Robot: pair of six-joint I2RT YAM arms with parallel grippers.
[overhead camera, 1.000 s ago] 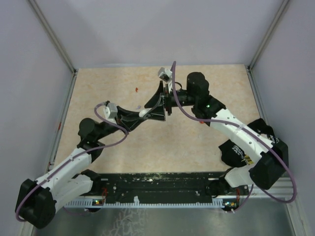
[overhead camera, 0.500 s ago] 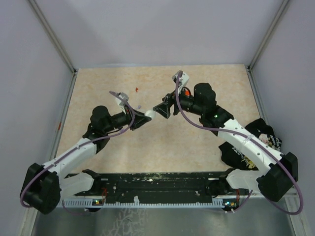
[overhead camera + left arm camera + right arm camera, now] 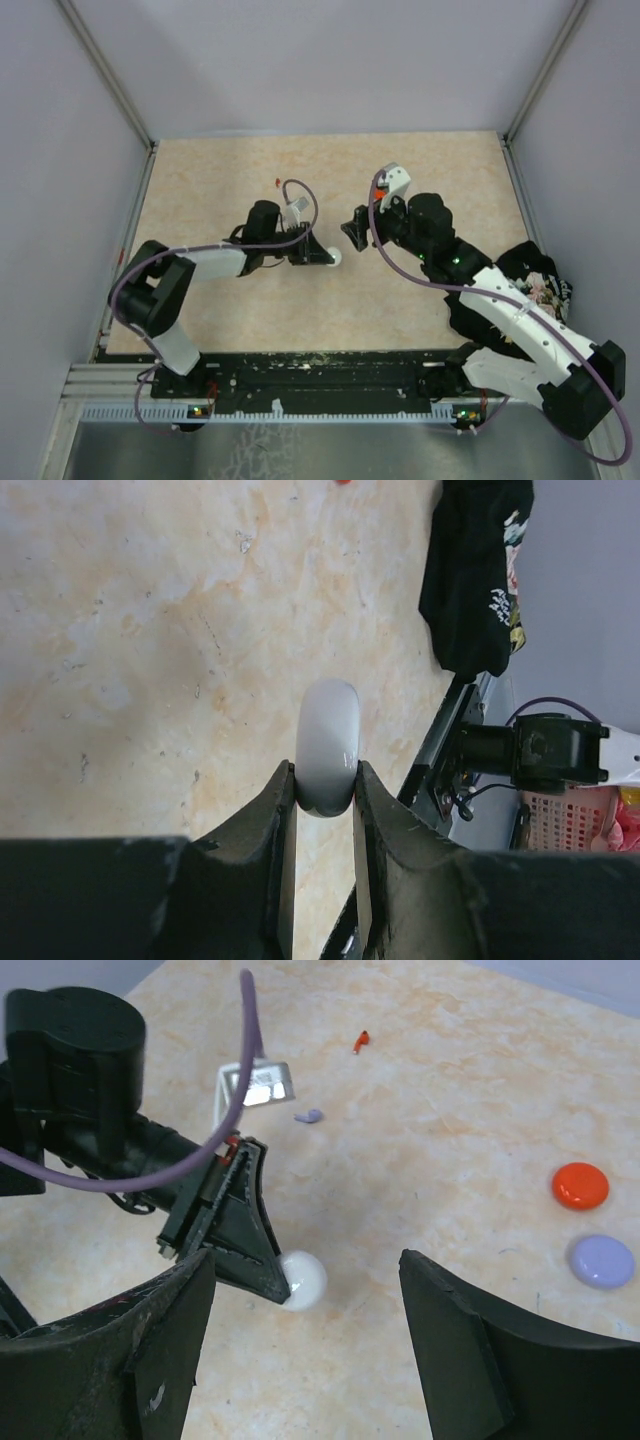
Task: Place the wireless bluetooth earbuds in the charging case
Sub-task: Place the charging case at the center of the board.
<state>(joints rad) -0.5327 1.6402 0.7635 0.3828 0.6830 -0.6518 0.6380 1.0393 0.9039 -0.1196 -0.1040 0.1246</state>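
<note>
My left gripper (image 3: 325, 772) is shut on a white round charging case (image 3: 328, 735), held edge-on between the fingertips just above the table. In the top view this case (image 3: 333, 257) shows at the tip of the left gripper (image 3: 322, 256), mid-table. My right gripper (image 3: 305, 1258) hangs open above and to the right of it, nothing between its fingers; the white case (image 3: 301, 1280) lies in the gap below. A red earbud (image 3: 361, 1040) and a lavender earbud (image 3: 309, 1116) lie loose on the table beyond the left wrist. The red earbud (image 3: 276, 183) also shows from above.
A red disc (image 3: 580, 1185) and a lavender disc (image 3: 601, 1260) lie on the table to the right of the right gripper. A black cloth (image 3: 520, 285) lies bunched at the table's right edge. Grey walls enclose the table on three sides.
The two grippers, close together a second ago, have parted. My left arm folded in and brought the white case lower toward the front. The right gripper drew back right and opened wider.
</note>
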